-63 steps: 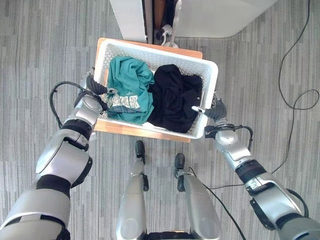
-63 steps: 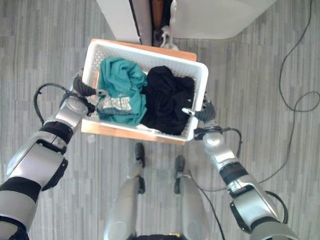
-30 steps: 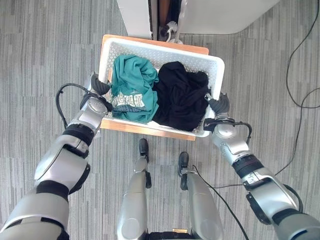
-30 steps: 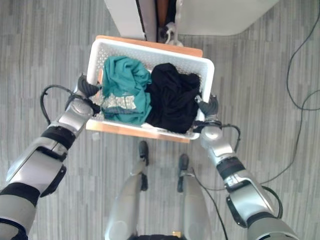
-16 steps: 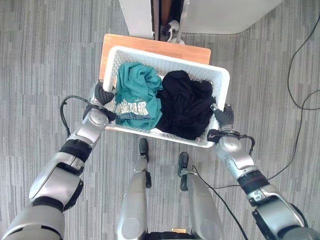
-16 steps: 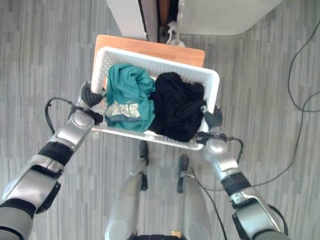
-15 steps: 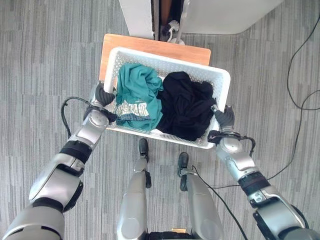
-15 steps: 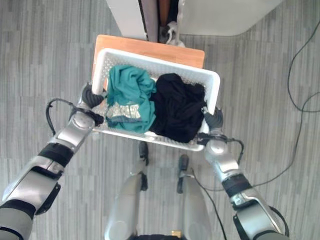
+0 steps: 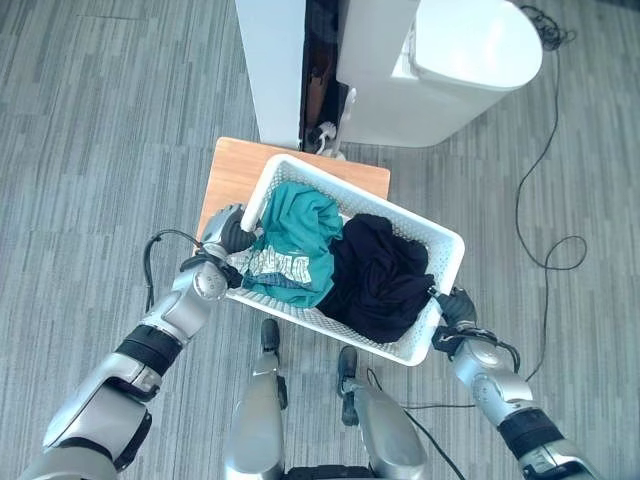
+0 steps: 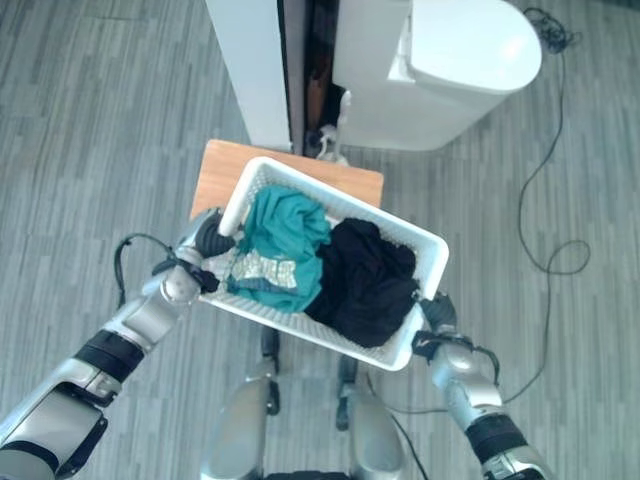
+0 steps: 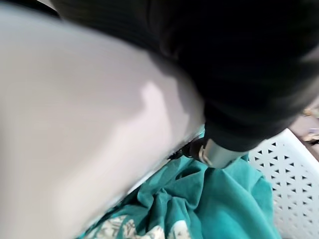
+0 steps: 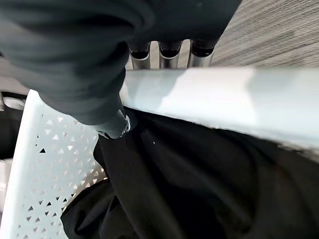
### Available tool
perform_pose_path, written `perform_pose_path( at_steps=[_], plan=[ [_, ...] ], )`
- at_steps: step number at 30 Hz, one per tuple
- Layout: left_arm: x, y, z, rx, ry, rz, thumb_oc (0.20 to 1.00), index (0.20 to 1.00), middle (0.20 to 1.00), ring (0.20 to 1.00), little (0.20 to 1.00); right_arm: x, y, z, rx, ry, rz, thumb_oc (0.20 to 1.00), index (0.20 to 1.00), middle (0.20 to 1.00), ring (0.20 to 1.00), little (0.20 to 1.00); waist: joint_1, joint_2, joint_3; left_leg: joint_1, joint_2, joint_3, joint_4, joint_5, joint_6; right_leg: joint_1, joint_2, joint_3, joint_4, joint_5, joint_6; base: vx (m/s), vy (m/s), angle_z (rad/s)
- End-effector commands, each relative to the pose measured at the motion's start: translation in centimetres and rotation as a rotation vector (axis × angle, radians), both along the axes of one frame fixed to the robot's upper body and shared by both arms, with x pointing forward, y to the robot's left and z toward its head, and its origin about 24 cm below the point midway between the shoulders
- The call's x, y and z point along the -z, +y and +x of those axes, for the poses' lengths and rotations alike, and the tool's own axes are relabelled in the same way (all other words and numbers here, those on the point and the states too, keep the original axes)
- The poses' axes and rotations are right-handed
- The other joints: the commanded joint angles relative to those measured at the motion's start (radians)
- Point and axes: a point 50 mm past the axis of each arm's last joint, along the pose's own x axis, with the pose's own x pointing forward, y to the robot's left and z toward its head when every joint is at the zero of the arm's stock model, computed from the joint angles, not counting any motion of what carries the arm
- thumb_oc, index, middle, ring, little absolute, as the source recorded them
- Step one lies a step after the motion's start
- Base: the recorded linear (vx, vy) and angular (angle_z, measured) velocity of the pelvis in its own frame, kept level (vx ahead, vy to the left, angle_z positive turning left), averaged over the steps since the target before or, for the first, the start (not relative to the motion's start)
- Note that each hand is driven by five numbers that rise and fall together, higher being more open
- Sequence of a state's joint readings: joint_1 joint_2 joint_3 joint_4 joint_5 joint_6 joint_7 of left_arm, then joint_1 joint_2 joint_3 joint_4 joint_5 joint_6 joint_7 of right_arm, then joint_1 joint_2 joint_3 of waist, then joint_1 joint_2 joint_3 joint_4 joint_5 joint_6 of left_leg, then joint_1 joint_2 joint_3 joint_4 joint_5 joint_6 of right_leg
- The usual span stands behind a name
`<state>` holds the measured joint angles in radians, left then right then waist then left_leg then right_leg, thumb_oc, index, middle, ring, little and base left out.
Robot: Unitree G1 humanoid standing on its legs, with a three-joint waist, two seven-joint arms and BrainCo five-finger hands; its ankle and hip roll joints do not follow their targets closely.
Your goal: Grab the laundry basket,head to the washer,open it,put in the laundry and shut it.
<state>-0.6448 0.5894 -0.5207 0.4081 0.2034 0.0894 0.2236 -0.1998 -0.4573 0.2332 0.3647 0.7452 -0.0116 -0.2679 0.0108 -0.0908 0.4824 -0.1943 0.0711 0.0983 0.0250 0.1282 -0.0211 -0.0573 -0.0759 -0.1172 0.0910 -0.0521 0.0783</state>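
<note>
The white perforated laundry basket hangs tilted in front of me, clear of the table, held at both ends. It carries a teal garment on its left side and a black garment on its right. My left hand is shut on the basket's left rim. Its thumb reaches inside over the teal cloth. My right hand is shut on the right rim, with fingers outside and thumb inside, above the black cloth.
A small wooden table stands under the basket's far left corner. Beyond it stand a tall white cabinet and a white toilet with its rounded lid shut, with a dark gap between them. Grey plank floor lies all around.
The basket has come up off the wooden table and toward me, its right end now nearer me. The camera has shifted, so more of the toilet and the cabinet shows.
</note>
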Motion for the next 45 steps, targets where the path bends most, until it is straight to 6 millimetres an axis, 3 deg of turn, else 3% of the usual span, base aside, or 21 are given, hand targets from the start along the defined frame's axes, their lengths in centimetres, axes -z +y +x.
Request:
perform_pose_path(
  at_steps=[1,6,8,12,22,29,30,31,32,33,37,38,39,43,45],
  plan=[
    [-0.2,-6.4,-0.6,0.271,-0.018,-0.001,0.200,0.200,0.200,0.200,0.200,-4.1,1.1,1.4,-0.139,-0.204,0.059,0.200,0.200,0.200,0.200,0.200,0.002,0.002,-0.180,0.062,0.033,-0.045,0.126,-0.224,0.008,-0.052,-0.090,-0.024,0.035,0.050,0.050,0.00,0.000,0.00],
    [0.7,-8.7,-0.6,0.323,0.050,-0.038,0.200,0.200,0.200,0.200,0.200,-4.3,0.4,1.4,-0.143,-0.187,0.052,0.200,0.200,0.200,0.200,0.200,-0.013,0.006,-0.221,0.123,0.030,-0.040,0.107,-0.229,0.017,-0.009,-0.088,-0.026,0.045,0.032,0.051,0.06,0.023,-0.01],
    [1.3,-10.5,-0.6,0.363,0.097,-0.059,0.200,0.200,0.200,0.200,0.200,-4.2,-0.6,1.1,-0.139,-0.170,0.041,0.200,0.200,0.200,0.200,0.200,-0.022,0.010,-0.252,0.159,0.027,-0.037,0.096,-0.234,0.022,0.018,-0.089,-0.029,0.051,0.025,0.051,0.07,0.029,-0.02],
    [1.5,-12.3,-0.6,0.406,0.137,-0.063,0.200,0.200,0.200,0.200,0.200,-3.9,-2.3,0.6,-0.105,-0.140,0.024,0.200,0.200,0.200,0.200,0.200,-0.033,0.014,-0.291,0.203,0.019,-0.030,0.084,-0.244,0.030,0.054,-0.092,-0.027,0.043,0.028,0.055,0.08,0.046,-0.09],
    [1.3,-13.7,-0.4,0.468,0.167,0.012,0.200,0.200,0.200,0.200,0.200,-4.2,-6.5,-1.2,-0.049,-0.096,-0.061,0.200,0.200,0.200,0.200,0.200,-0.061,0.021,-0.343,0.267,-0.021,0.002,0.059,-0.275,0.062,0.085,-0.123,0.010,0.004,0.067,0.086,0.01,0.103,-0.15],
    [1.2,-14.7,-0.4,0.497,0.172,0.042,0.200,0.200,0.200,0.200,0.200,-4.4,-7.5,-2.3,-0.024,-0.108,-0.054,0.200,0.200,0.200,0.200,0.200,-0.082,0.003,-0.324,0.239,-0.062,0.017,0.064,-0.282,0.090,0.032,-0.153,0.058,0.006,0.130,0.117,-0.15,0.116,-0.18],
    [0.9,-14.9,-0.3,0.504,0.165,0.047,0.200,0.200,0.200,0.200,0.200,-4.7,-7.6,-2.3,-0.016,-0.123,-0.048,0.200,0.200,0.200,0.200,0.200,-0.091,-0.005,-0.311,0.215,-0.073,0.031,0.068,-0.282,0.095,0.000,-0.160,0.078,-0.007,0.181,0.128,-0.17,0.055,-0.39],
    [0.9,-14.9,-0.3,0.504,0.165,0.047,0.200,0.200,0.200,0.200,0.200,-4.7,-7.6,-2.3,-0.016,-0.123,-0.048,0.200,0.200,0.200,0.200,0.200,-0.088,-0.006,-0.314,0.211,-0.073,0.034,0.069,-0.282,0.096,-0.004,-0.160,0.081,-0.008,0.184,0.128,-0.37,0.052,-0.52],
    [0.7,-14.9,-0.1,0.502,0.155,0.059,0.200,0.200,0.200,0.200,0.200,-4.9,-7.1,-1.8,-0.020,-0.143,-0.025,0.200,0.200,0.200,0.200,0.200,-0.092,-0.015,-0.290,0.173,-0.071,0.063,0.090,-0.280,0.098,-0.056,-0.165,0.090,-0.010,0.256,0.139,-0.21,0.002,-0.53],
    [0.7,-14.9,-0.1,0.502,0.155,0.059,0.200,0.200,0.200,0.200,0.200,-4.9,-7.1,-1.8,-0.020,-0.143,-0.025,0.200,0.200,0.200,0.200,0.200,-0.091,-0.015,-0.291,0.171,-0.071,0.064,0.091,-0.280,0.098,-0.058,-0.165,0.091,-0.009,0.257,0.139,-0.36,0.048,-0.37],
    [0.1,-14.2,0.1,0.490,0.141,0.071,0.200,0.200,0.200,0.200,0.200,-5.1,-6.1,-2.1,-0.066,-0.174,-0.001,0.200,0.200,0.200,0.200,0.200,-0.067,0.012,-0.270,0.125,-0.033,0.126,0.117,-0.262,0.103,-0.058,-0.141,-0.076,0.182,0.071,0.096,-0.18,0.074,-0.61],
    [0.1,-13.8,0.3,0.479,0.143,0.085,0.200,0.200,0.200,0.200,0.200,-4.6,-5.7,-2.3,-0.081,-0.163,0.004,0.200,0.200,0.200,0.200,0.200,-0.052,0.020,-0.279,0.131,-0.021,0.151,0.121,-0.272,0.097,-0.033,-0.146,-0.142,0.291,0.005,0.092,-0.08,0.030,-0.60],
    [0.1,-13.5,0.3,0.473,0.144,0.090,0.200,0.200,0.200,0.200,0.200,-4.4,-5.6,-2.4,-0.086,-0.154,0.004,0.200,0.200,0.200,0.200,0.200,-0.047,0.017,-0.282,0.135,-0.021,0.162,0.122,-0.275,0.096,-0.021,-0.151,-0.164,0.309,-0.017,0.086,-0.07,-0.002,-0.59],
    [-0.4,-11.6,0.9,0.425,0.127,0.106,0.200,0.200,0.200,0.200,0.200,-3.5,-4.7,-2.5,-0.107,-0.121,0.013,0.200,0.200,0.200,0.200,0.200,-0.005,0.006,-0.326,0.116,-0.006,0.274,0.140,-0.263,0.094,0.091,-0.183,-0.228,0.295,-0.003,0.089,-0.17,-0.091,-0.68],
    [-0.3,-10.3,1.1,0.394,0.133,0.092,0.200,0.200,0.200,0.200,0.200,-3.0,-4.1,-2.5,-0.117,-0.104,0.024,0.200,0.200,0.200,0.200,0.200,0.022,0.004,-0.358,0.108,0.001,0.335,0.119,-0.234,0.088,0.149,-0.184,-0.213,0.226,0.030,0.101,-0.25,-0.187,-1.41]
  ],
)
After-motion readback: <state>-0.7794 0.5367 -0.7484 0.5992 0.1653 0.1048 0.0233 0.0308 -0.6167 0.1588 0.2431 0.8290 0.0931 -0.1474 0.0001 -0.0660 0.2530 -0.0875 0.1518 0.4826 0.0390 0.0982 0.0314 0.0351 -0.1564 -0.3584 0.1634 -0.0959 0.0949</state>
